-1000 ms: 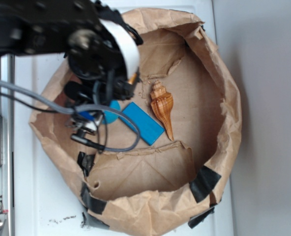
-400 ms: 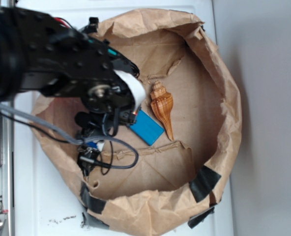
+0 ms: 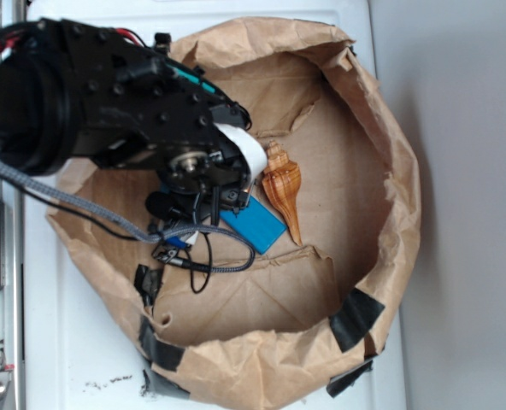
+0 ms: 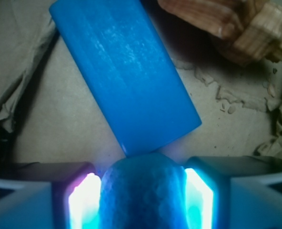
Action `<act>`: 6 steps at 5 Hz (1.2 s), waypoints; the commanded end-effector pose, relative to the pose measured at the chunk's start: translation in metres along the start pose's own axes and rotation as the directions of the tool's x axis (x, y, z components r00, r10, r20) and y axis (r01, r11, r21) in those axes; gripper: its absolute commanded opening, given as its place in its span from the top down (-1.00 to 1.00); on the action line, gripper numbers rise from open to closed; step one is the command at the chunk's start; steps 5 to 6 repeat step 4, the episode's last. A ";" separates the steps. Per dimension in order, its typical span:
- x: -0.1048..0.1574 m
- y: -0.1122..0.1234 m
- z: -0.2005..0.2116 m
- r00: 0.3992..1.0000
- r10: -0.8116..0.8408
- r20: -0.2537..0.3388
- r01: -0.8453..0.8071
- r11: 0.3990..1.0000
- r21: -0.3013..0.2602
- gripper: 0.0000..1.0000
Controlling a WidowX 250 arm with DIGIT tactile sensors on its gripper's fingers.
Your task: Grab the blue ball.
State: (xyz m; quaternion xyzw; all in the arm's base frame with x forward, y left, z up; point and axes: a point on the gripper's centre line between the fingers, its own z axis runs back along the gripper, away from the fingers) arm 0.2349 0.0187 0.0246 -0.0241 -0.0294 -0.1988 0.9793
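While the gripper (image 4: 142,200) clasps the blue ball (image 4: 143,191), a blue block (image 4: 124,71) touches it.

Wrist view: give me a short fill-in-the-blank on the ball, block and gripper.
1. The blue ball sits between the two ____ of the gripper.
2. The flat blue block lies just beyond the ____.
3. The object at the top right, past the block, is a ____.

Missing words: fingers; ball; seashell

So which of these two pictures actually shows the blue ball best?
The wrist view: the blue ball fills the bottom centre, sitting between the two fingers of the claw, its fuzzy surface plain. In the exterior view the arm covers the ball entirely, so it shows nothing of it.
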 end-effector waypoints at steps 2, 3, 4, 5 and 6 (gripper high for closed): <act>0.005 0.002 0.114 0.972 0.012 0.237 0.027 0.987 -0.161 1.00; 0.013 0.001 0.146 0.966 0.041 0.254 0.006 0.983 -0.182 0.96; 0.017 0.002 0.147 0.966 0.042 0.255 -0.001 0.987 -0.161 1.00; 0.017 0.002 0.147 0.966 0.042 0.255 -0.001 0.987 -0.161 1.00; 0.017 0.002 0.147 0.966 0.042 0.255 -0.001 0.987 -0.161 1.00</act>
